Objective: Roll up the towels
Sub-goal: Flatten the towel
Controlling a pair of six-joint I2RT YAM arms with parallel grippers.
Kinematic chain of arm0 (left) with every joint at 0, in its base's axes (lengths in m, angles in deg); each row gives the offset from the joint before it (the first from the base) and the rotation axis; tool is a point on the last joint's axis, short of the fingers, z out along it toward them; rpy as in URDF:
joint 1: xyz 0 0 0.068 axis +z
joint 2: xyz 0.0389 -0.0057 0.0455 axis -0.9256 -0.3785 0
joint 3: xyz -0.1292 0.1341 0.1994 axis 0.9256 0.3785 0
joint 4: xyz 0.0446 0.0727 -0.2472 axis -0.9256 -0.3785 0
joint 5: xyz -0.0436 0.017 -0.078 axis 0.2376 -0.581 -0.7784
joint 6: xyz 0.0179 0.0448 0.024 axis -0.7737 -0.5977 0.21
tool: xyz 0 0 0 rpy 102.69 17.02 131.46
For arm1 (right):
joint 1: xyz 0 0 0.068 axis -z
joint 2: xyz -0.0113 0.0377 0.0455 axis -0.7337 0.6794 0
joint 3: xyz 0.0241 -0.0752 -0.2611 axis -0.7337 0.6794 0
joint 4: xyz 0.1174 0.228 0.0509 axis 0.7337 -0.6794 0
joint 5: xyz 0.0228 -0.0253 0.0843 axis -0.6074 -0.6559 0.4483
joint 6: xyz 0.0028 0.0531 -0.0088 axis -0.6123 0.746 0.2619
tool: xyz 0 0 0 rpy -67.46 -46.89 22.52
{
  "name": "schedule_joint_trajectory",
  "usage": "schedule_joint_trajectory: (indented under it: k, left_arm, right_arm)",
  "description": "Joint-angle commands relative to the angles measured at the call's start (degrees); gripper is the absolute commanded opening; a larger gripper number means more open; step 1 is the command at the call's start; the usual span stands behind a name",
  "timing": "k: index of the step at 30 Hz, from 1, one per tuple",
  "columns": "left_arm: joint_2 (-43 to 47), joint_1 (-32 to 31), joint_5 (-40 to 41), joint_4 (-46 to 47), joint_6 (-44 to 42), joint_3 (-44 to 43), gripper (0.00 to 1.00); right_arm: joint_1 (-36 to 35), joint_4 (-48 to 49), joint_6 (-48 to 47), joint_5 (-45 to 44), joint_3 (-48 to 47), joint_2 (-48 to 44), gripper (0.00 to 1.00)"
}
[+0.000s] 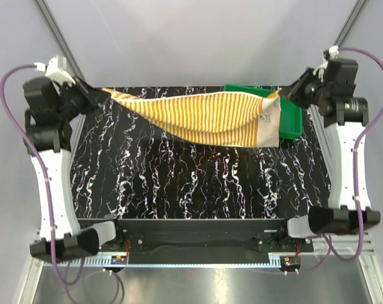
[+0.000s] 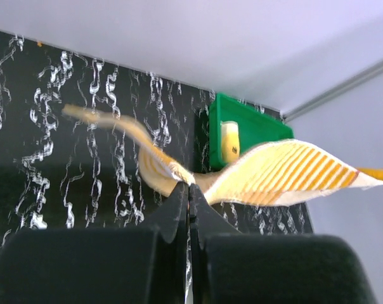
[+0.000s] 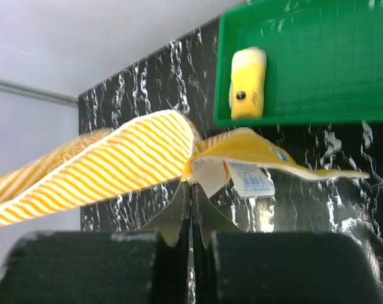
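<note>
The striped towel (image 1: 204, 117) hangs in the air above the worktop (image 1: 179, 190), strung between the 2 end effectors along the far side. The left end effector (image 1: 97, 95) is clenched on 1 end of the cloth at the far left. The right end effector (image 1: 285, 94) is clenched on the other end, just beside the sewn-in label (image 3: 252, 180) and over the green tray (image 1: 294, 123). Both wrist views show the fingers pressed together with a thin fold of cloth pinched between them. The middle of the towel sags in a shallow belly and its lower edge droops lowest on the right; I cannot tell whether it touches the worktop.

In the tray lies a small yellow roll (image 3: 248, 82), probably the yellow towel already rolled.

The striped towel looks light, thin and quite limp, since it bunches at each pinch and bellies under its own weight. It should not be fragile, and woven cloth is unlikely to slide on the pads. A pinch this close to the edge could still pull free if the arms draw too far apart. The corners and hem are the sensible places to hold it. For rolling, it likely needs laying flat under light tension first. Then 1 short edge can be taken at its 2 corners and turned over on itself.
</note>
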Motion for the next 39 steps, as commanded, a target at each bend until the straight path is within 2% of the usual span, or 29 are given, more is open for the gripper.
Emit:
schedule_joint_trajectory:
  k: [1, 3, 4, 7, 13, 15, 16, 17, 18, 19, 20, 21, 22, 23, 24, 25, 26, 27, 29, 30, 33, 34, 35, 36, 39]
  left_arm:
    - [11.1, -0.1, -3.8, 5.1, -3.8, 13.4, 0.01]
    - [16.0, 0.0, 0.1, 4.9, -3.1, 21.1, 0.01]
    - [20.6, 0.0, 1.0, 4.8, -3.0, 28.9, 0.0]
    - [29.5, 0.1, 4.8, 3.1, -1.6, 40.5, 0.0]
    - [38.1, 0.1, 19.8, -7.5, 0.0, 46.6, 0.0]
    - [38.7, 0.1, 21.8, -10.4, 0.5, 46.3, 0.0]
    - [39.0, 0.2, 22.3, -11.2, 0.8, 45.9, 0.02]
    - [39.1, 0.1, 24.6, -12.3, 1.3, 45.3, 0.1]
    - [39.0, 0.2, 25.7, -14.2, 2.4, 44.1, 0.28]
    - [39.1, 0.2, 26.7, -15.2, 2.8, 43.4, 0.39]
    - [38.9, 0.2, 28.6, -16.2, 3.3, 42.4, 0.53]
    - [38.8, 0.2, 29.3, -18.2, 4.0, 40.8, 0.65]
    - [38.8, 0.2, 30.1, -19.5, 4.5, 39.7, 0.7]
    - [39.0, 0.3, 33.3, -20.7, 4.9, 38.7, 0.76]
    - [39.3, 0.2, 34.4, -22.7, 5.3, 37.9, 0.82]
    - [40.2, 0.2, 35.6, -23.7, 5.5, 36.2, 0.94]
    - [40.8, 0.1, 37.1, -24.3, 5.5, 35.7, 0.96]
    - [41.1, 0.2, 37.9, -25.0, 5.6, 35.4, 0.97]
    - [41.9, 0.1, 37.8, -23.8, 5.7, 37.2, 0.98]
    - [42.2, 0.1, 36.2, -20.4, 6.1, 38.6, 0.98]
    - [40.5, 0.1, 24.7, -11.3, 6.9, 45.0, 0.97]
    - [36.6, 0.2, 22.9, -9.9, 6.9, 45.5, 0.96]
    - [34.1, 0.2, 21.2, -7.9, 6.4, 45.6, 0.95]
    - [29.4, 0.2, 21.1, -6.9, 5.6, 45.2, 0.95]
    - [24.3, 0.2, 24.2, -2.8, 4.9, 43.0, 0.94]
  right_arm:
    - [-0.3, -2.1, -0.9, -0.3, 14.1, -12.6, 0.0]
    - [-0.3, -1.4, -0.1, -2.7, 21.8, -18.1, 0.0]
    - [-0.3, -1.5, 0.8, -3.7, 28.9, -23.7, 0.0]
    - [-0.3, -2.2, 4.3, -6.7, 41.8, -35.1, 0.0]
    - [-0.3, -8.0, 12.7, -6.3, 55.7, -50.7, 0.0]
    - [-0.3, -9.5, 14.4, -6.2, 58.4, -51.8, 0.0]
    - [-0.3, -10.2, 16.1, -6.2, 60.7, -52.3, 0.0]
    - [-0.3, -11.3, 16.8, -5.6, 62.0, -52.4, 0.0]
    - [-0.3, -11.8, 17.5, -5.6, 62.9, -52.5, 0.0]
    - [-0.3, -12.2, 18.2, -5.6, 64.3, -52.9, 0.01]
    - [-0.3, -12.6, 18.4, -5.9, 64.7, -53.1, 0.2]
    - [-0.3, -13.1, 18.6, -6.8, 64.7, -53.2, 0.29]
    - [-0.3, -14.0, 18.8, -7.9, 63.9, -53.5, 0.37]
    - [-0.3, -16.1, 19.0, -10.7, 63.2, -54.0, 0.59]
    - [-0.3, -16.8, 19.2, -11.9, 62.4, -54.5, 0.65]
    - [-0.3, -17.5, 19.4, -13.0, 60.7, -55.9, 0.71]
    - [-0.3, -18.1, 19.4, -15.0, 59.6, -56.4, 0.74]
    - [-0.3, -18.2, 19.5, -15.8, 58.6, -56.9, 0.81]
    - [-0.3, -16.1, 19.2, -17.1, 56.8, -57.0, 0.89]
    - [-0.3, -14.3, 18.4, -16.2, 57.0, -56.1, 0.93]
    - [-0.3, -8.0, 15.4, -11.3, 58.5, -45.4, 0.95]
    - [-0.3, -6.1, 14.5, -9.8, 58.0, -39.0, 0.95]
    - [-0.3, -5.0, 14.3, -9.8, 57.3, -36.4, 0.95]
    - [-0.3, -3.4, 14.1, -9.8, 56.8, -34.6, 0.95]
    - [-0.3, 4.6, 15.1, -11.1, 56.8, -30.3, 0.94]
